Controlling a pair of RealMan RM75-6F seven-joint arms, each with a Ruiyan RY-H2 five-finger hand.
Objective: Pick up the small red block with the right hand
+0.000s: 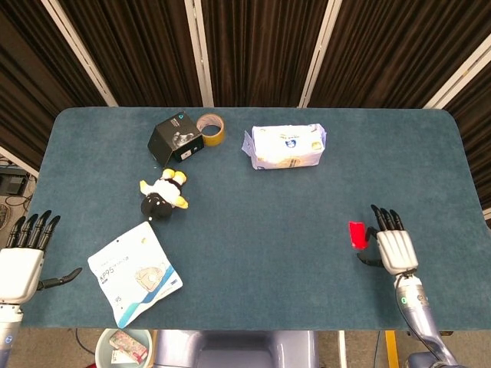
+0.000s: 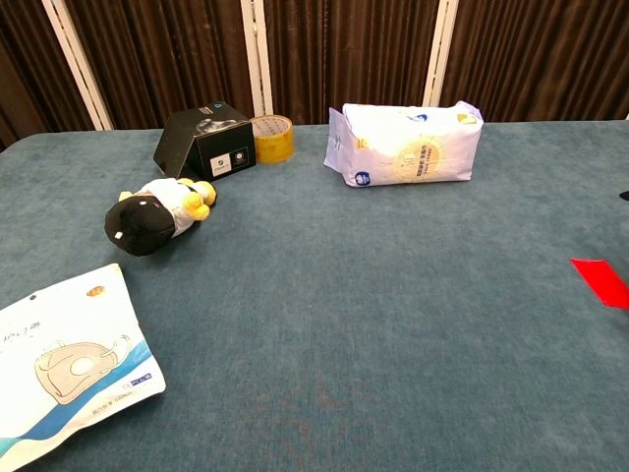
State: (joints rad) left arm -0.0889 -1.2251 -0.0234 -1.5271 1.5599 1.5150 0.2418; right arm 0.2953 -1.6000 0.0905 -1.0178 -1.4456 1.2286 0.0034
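The right hand [image 1: 394, 250] hovers with fingers spread and empty just beside the one small red block [image 1: 357, 234], which lies flat on the table [image 1: 307, 207] near its right front; it looks light, stiff and thin, so pinching its long edges seems best. The left hand [image 1: 21, 261] is spread and empty too. Farther off: one mask packet [image 1: 134, 272], one plush toy [image 1: 163, 195], one black box [image 1: 174, 138], one tape roll [image 1: 210, 129], one tissue pack [image 1: 287, 146].

The block [image 1: 357, 234] lies just left of the right hand [image 1: 393, 249], well right of the mask pack [image 1: 134, 272].
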